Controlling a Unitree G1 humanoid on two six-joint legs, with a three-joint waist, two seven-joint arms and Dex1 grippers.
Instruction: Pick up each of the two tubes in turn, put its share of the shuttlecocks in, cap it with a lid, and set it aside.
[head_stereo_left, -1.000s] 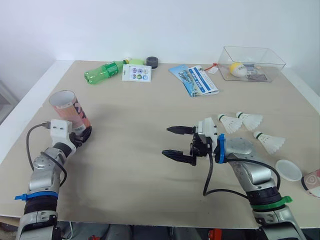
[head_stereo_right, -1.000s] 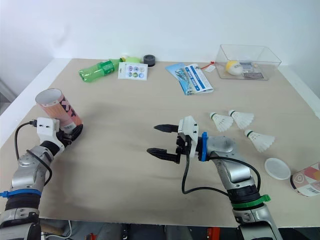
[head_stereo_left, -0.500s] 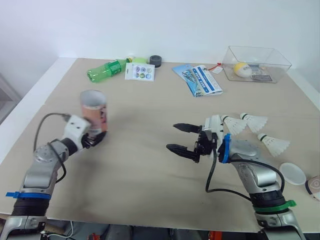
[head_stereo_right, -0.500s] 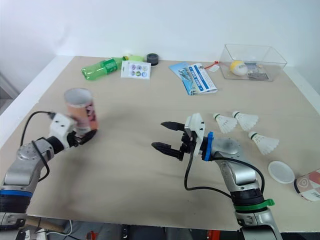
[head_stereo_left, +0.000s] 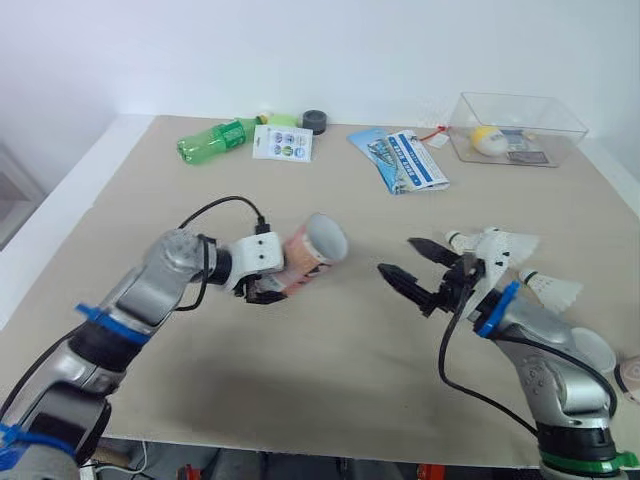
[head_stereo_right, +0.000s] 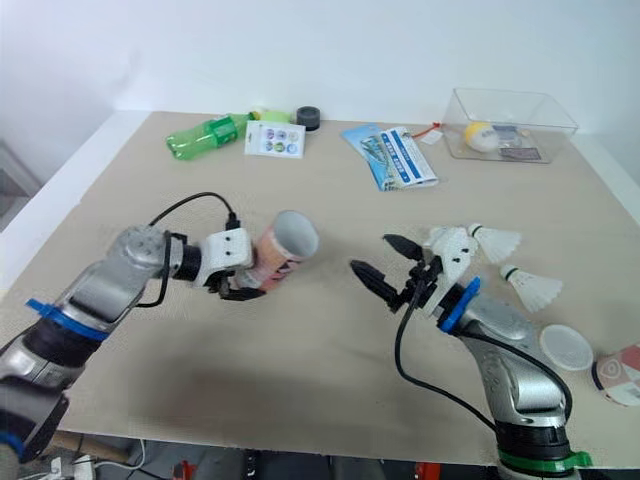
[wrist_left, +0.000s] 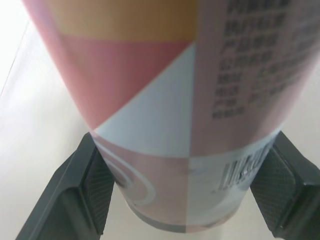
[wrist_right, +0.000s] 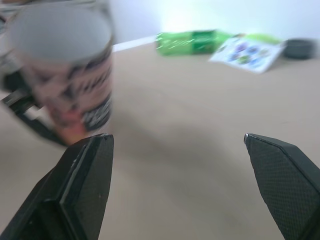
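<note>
The left gripper (head_stereo_left: 270, 289) is clamped on the base of a pink-and-white tube (head_stereo_left: 308, 256), which is tipped over with its open mouth facing the right gripper (head_stereo_left: 399, 257). That gripper hangs just beside the mouth, apart from it, with its two black fingers spread wide and nothing between them. Behind its wrist a shuttlecock (head_stereo_left: 508, 243) lies on the bench (head_stereo_left: 330, 205), with a second shuttlecock (head_stereo_left: 553, 288) near it. Along the far edge lie a green bottle (head_stereo_left: 211, 143), a sticker sheet (head_stereo_left: 282, 143), a dark tape roll (head_stereo_left: 316, 121), a blue leaflet (head_stereo_left: 404, 160) and a clear box (head_stereo_left: 520, 113) holding a yellow ball (head_stereo_left: 489, 139).
</note>
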